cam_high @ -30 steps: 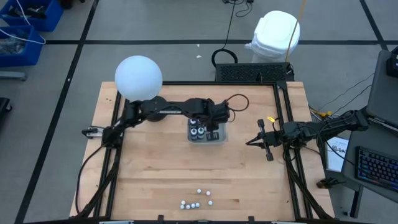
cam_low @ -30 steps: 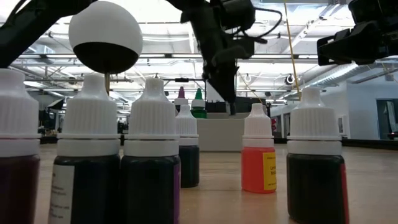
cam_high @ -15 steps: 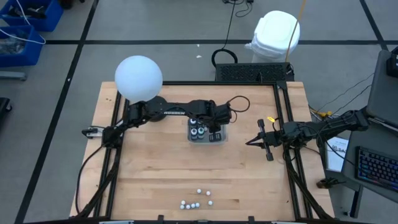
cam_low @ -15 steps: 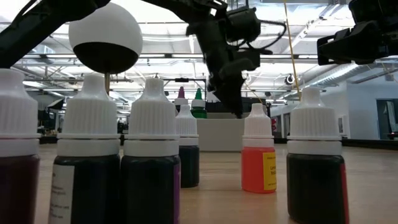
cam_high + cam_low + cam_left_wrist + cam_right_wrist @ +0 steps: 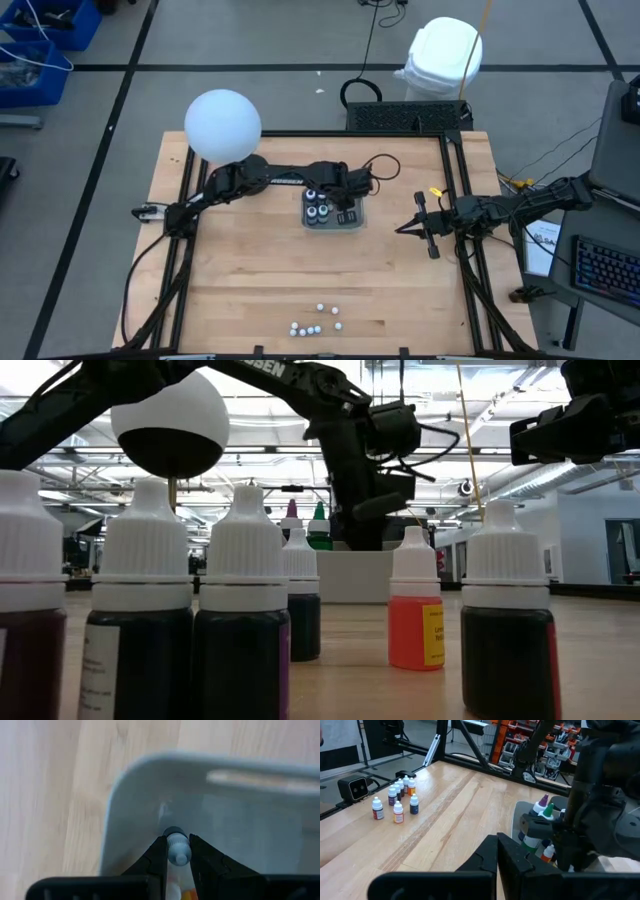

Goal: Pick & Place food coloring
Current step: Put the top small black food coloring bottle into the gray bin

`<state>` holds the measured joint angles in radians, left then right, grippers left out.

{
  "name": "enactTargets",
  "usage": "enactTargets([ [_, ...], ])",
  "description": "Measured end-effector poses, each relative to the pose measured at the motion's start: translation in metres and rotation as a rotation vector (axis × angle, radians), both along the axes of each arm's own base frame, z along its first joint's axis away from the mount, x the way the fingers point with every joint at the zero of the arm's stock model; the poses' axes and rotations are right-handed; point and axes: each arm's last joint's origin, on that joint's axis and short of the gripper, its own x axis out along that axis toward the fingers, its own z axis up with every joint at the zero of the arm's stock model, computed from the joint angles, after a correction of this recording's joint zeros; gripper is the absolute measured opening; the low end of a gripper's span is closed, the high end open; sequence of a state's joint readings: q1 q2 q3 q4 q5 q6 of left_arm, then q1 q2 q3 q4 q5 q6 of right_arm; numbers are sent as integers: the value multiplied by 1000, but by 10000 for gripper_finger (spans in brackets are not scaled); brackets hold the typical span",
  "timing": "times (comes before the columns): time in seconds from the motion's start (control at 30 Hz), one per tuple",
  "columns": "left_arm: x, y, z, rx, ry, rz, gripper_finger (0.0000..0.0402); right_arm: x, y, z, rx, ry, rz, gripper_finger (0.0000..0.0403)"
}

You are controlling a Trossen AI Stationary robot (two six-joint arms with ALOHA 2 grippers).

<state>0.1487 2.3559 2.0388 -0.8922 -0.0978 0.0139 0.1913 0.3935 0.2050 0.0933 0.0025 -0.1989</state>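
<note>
Several small white-capped food coloring bottles (image 5: 318, 321) stand near the table's front edge, close up in the low view (image 5: 245, 610). A clear tray (image 5: 358, 224) at the table's middle holds several bottles with pale tops. My left gripper (image 5: 177, 840) points steeply down over the tray's floor (image 5: 150, 795), shut on one small bottle (image 5: 178, 851). My right gripper (image 5: 400, 229) waits shut at the table's right side, level, with nothing in it. My left gripper pinches the small bottle by its ribbed white cap (image 5: 178, 854) between its two fingers. The fingers come from above, slanting down. The bottle is inside the tray's outline; whether it touches the tray floor I cannot tell.
A white globe (image 5: 222, 124) stands over the table's far left corner. Open wood lies between the tray and the bottle group. A white bin (image 5: 444, 55) and a black mat sit beyond the far edge. A keyboard (image 5: 605, 272) is off the right side.
My left gripper has gone down toward the tray with the small bottle still between its fingers, and sits lower among the tray's walls than before.
</note>
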Motion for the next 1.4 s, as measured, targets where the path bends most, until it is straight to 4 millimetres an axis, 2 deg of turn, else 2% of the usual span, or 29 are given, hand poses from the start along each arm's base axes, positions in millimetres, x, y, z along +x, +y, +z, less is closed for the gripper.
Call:
enactTargets([
  [1.07,-2,12,-4,32,14,28,63,0,0,0,1,-2,3,0],
  [1.17,-1,12,-3,34,3,26,75,0,0,0,0,-2,3,0],
  [1.4,0,12,-3,33,-4,25,132,0,0,0,1,-1,4,0],
])
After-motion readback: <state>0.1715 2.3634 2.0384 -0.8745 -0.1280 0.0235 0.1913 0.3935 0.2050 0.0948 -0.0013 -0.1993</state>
